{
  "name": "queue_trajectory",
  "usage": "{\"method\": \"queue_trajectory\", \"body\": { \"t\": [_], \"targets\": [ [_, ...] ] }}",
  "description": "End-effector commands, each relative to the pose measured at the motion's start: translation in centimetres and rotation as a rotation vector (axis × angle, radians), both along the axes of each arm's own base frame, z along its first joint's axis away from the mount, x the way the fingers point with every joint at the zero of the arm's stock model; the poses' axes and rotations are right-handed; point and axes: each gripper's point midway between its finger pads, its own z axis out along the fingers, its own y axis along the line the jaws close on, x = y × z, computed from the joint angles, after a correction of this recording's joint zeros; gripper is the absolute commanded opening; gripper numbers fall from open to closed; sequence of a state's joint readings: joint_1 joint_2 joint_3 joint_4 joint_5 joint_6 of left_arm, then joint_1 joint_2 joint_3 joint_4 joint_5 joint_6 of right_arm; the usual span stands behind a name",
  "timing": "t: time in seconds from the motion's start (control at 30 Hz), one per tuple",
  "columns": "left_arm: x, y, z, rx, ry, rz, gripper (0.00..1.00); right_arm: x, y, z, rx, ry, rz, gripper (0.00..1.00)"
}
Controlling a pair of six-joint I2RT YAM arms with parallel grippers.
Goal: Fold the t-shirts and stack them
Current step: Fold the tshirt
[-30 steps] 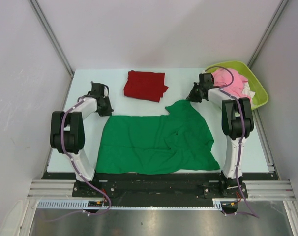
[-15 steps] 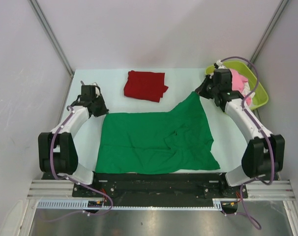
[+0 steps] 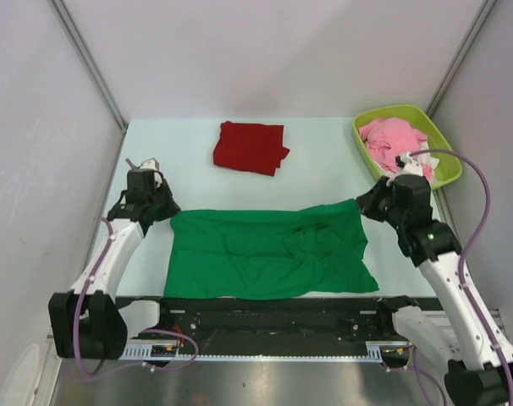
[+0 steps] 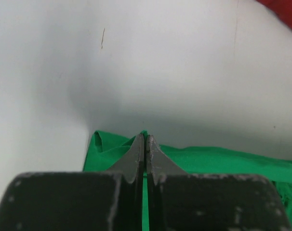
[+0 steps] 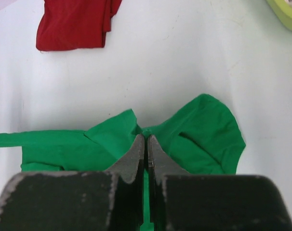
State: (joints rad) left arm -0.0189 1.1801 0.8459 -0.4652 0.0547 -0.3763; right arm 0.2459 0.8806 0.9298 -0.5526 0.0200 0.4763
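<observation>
Green cotton takes up the near middle of the table [image 3: 324,165]: the green t-shirt [image 3: 265,254] lies as a wide band, its far edge lifted off the table, with loose wrinkles bunched toward its right half. I have one arm at each far corner of it. The left gripper [image 3: 165,213] sits on the far-left corner and the right gripper [image 3: 365,207] on the far-right corner. Both wrist views show the jaws pressed tight together with a nip of green cloth at the tips, so I read each pincer as clamped on the shirt's edge and not merely resting on it.

Holding both far corners at once makes sense to me. It keeps that edge straight and taut between the arms, so the fold line runs square across the shirt and does not skew to one side.

Far and centre on the table, well apart from the green one, the dark red t-shirt [image 3: 250,146] is a compact folded block. I take it to be finished and waiting as the base of the stack. At the far right, the basket [image 3: 447,165] holds the pink garment [image 3: 392,135], which I leave alone.

My worry is the rumpled right half, since creases there could get locked in by the next fold.
</observation>
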Motion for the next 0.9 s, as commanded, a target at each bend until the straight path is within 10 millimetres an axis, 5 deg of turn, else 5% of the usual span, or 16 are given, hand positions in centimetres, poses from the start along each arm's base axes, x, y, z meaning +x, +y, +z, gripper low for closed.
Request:
{"method": "queue_trajectory", "body": {
  "t": [0.0, 0.43, 0.57, 0.63, 0.67, 0.77, 0.87],
  "targets": [
    [-2.3, -0.1, 0.5, -0.026, -0.001, 0.014, 0.00, -3.9, -0.9, -0.8, 0.004, 0.035, -0.049, 0.00],
    [-9.2, -3.6, -1.9, -0.253, 0.155, 0.021, 0.00, -13.0, 0.7, -5.6, 0.154, 0.200, -0.041, 0.00],
    [-11.0, -4.3, -1.5, -0.332, 0.165, 0.073, 0.17, -15.9, 0.8, -6.4, 0.233, 0.243, -0.019, 0.00],
    [-12.0, -4.3, -0.9, -0.354, 0.120, 0.097, 0.39, -17.2, 0.3, -6.5, 0.265, 0.249, -0.009, 0.50],
    [-12.5, -4.4, -1.4, -0.376, 0.126, 0.122, 0.58, -17.5, 0.1, -6.7, 0.263, 0.255, -0.003, 0.80],
    [-13.5, -4.8, -1.0, -0.414, 0.068, 0.114, 0.79, -17.4, 0.6, -6.1, 0.266, 0.227, 0.041, 1.00],
    [-13.5, -5.4, 0.4, -0.448, 0.006, 0.072, 0.85, -16.2, 1.4, -5.3, 0.240, 0.192, 0.080, 1.00]
  ]
}}
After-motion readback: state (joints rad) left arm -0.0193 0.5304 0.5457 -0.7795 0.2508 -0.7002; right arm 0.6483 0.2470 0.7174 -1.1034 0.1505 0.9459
